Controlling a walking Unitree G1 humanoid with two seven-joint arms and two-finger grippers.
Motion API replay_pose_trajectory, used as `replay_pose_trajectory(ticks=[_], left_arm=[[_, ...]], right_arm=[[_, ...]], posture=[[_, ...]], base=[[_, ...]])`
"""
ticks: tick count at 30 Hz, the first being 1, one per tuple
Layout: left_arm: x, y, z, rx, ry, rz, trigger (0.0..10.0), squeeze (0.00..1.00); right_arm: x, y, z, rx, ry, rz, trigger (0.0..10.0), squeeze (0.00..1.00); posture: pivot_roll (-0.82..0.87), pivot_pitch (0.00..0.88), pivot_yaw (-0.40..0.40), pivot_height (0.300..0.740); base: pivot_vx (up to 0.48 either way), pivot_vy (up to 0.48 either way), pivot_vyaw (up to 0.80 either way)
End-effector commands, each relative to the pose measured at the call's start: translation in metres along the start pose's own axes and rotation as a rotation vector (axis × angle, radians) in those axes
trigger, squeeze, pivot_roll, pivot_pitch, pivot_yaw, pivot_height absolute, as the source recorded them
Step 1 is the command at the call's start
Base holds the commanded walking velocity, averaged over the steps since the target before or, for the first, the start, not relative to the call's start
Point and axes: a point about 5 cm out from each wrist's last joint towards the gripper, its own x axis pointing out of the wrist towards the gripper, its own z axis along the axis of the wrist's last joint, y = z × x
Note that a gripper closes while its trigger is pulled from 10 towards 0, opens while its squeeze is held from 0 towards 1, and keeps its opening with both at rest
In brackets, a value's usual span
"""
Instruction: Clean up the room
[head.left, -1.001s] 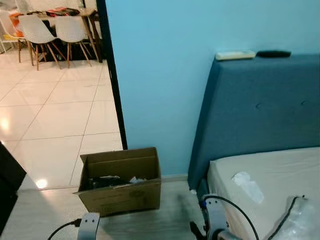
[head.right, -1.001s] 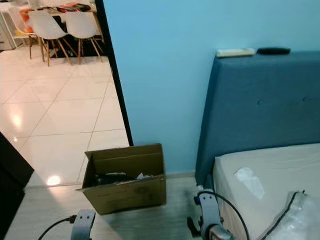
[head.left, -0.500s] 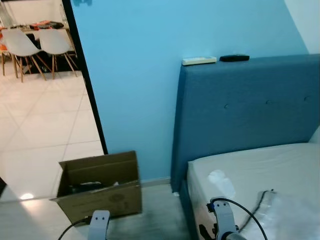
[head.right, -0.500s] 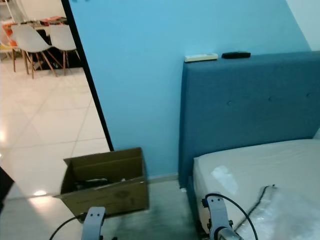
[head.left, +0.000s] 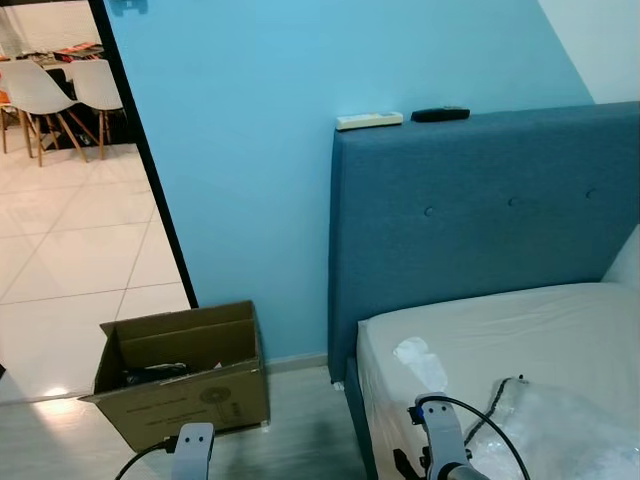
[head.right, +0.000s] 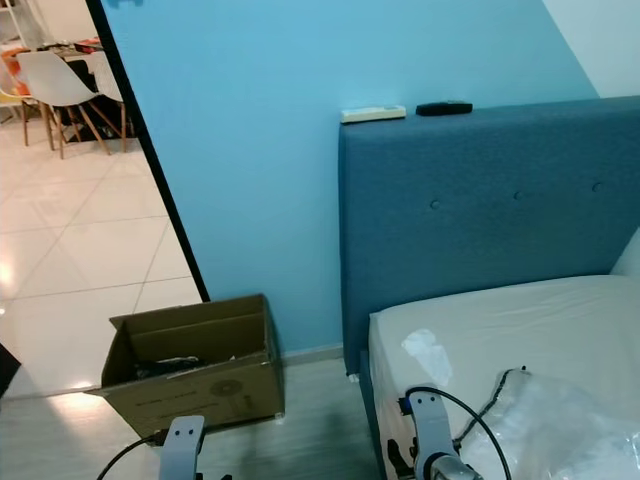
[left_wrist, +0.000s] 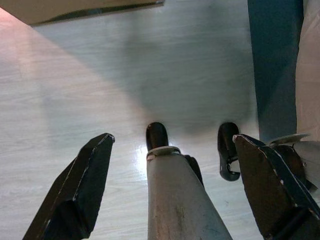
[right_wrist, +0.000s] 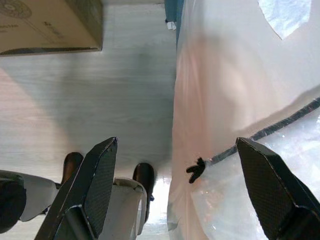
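An open cardboard box (head.left: 180, 370) with dark items inside stands on the floor by the blue wall. To its right is a bed with a bare white mattress (head.left: 540, 330). A crumpled white tissue (head.left: 420, 362) and a clear plastic bag (head.left: 560, 430) with a black cord (right_wrist: 270, 131) lie on the mattress. Both arms hang low. My left gripper (left_wrist: 172, 137) is open above the wood floor and my own feet. My right gripper (right_wrist: 177, 142) is open over the mattress edge, holding nothing.
A blue padded headboard (head.left: 480, 220) carries a white remote (head.left: 369, 121) and a black remote (head.left: 440, 114) on its top. A dark door frame (head.left: 145, 160) at the left leads to a tiled room with white chairs (head.left: 60, 90). A white wall (head.left: 625, 265) is at the right edge.
The camera has swung to the right: the box and doorway sit further left in the picture and more of the bed shows. Both arms still hang as before.
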Motion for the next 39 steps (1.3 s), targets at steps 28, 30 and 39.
replay_pose_trajectory(ticks=[28,30,39], left_arm=[[0.002,-0.029,0.054,-0.198,-0.217,-0.307,10.0,0.00],[0.002,-0.028,0.054,-0.198,-0.217,-0.306,10.0,0.00],[0.002,-0.025,0.050,-0.176,-0.200,-0.297,10.0,0.00]], right_arm=[[-0.010,-0.071,0.071,0.080,-0.159,-0.344,10.0,0.00],[-0.010,-0.073,0.070,0.078,-0.158,-0.345,10.0,0.00],[-0.012,-0.074,0.081,0.029,-0.206,-0.355,10.0,0.00]], posture=[[-0.13,0.000,-0.006,0.630],[-0.13,0.000,-0.006,0.625],[-0.13,0.000,0.004,0.600]], base=[[0.000,0.000,0.00],[0.000,0.000,0.00],[0.000,0.000,0.00]])
